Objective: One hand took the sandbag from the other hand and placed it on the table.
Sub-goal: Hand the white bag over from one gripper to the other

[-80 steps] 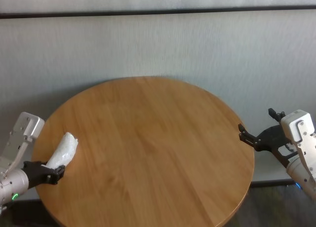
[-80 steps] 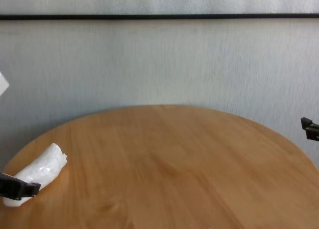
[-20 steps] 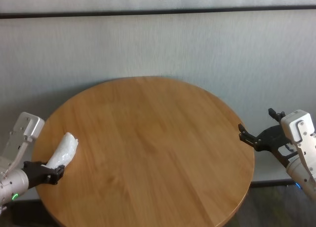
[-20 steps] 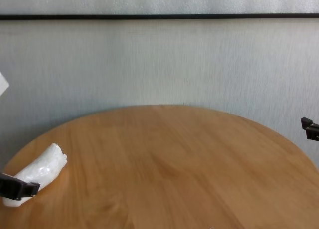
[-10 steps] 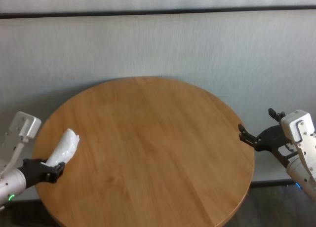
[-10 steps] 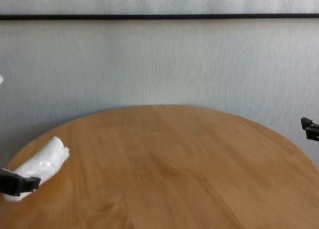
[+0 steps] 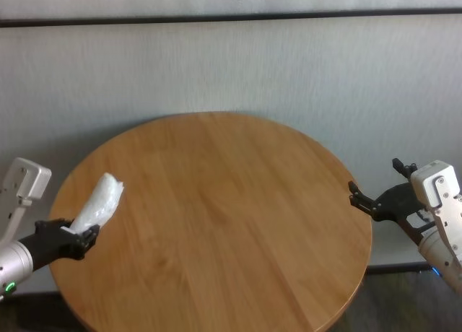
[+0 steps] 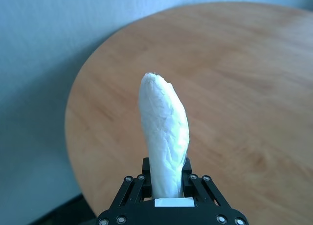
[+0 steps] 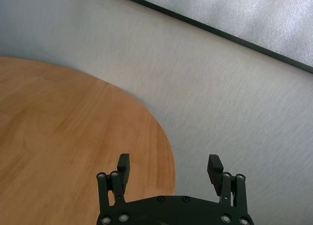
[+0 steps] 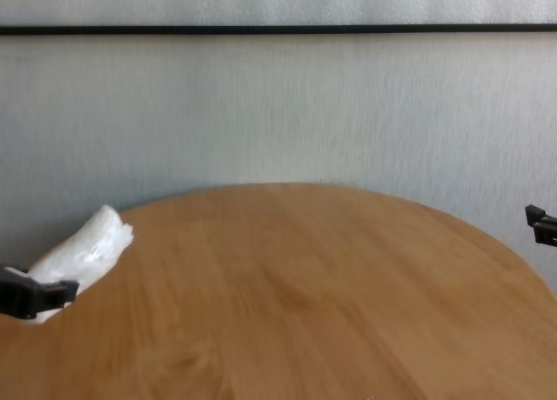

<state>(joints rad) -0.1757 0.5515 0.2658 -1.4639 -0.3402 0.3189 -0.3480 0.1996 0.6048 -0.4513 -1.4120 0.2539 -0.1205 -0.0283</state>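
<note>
at the table's (image 7: 216, 224) left edge our left gripper (image 7: 79, 239) is clamped on the near end of the sandbag (image 7: 99, 202), which points inward over the table. the broad wooden top lies open. our right gripper (image 7: 372, 195) hovers past the right edge, fingers spread; its arm is cut off.

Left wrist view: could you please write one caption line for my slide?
The left gripper holds the white sandbag by one end above the edge of the round table.
</note>
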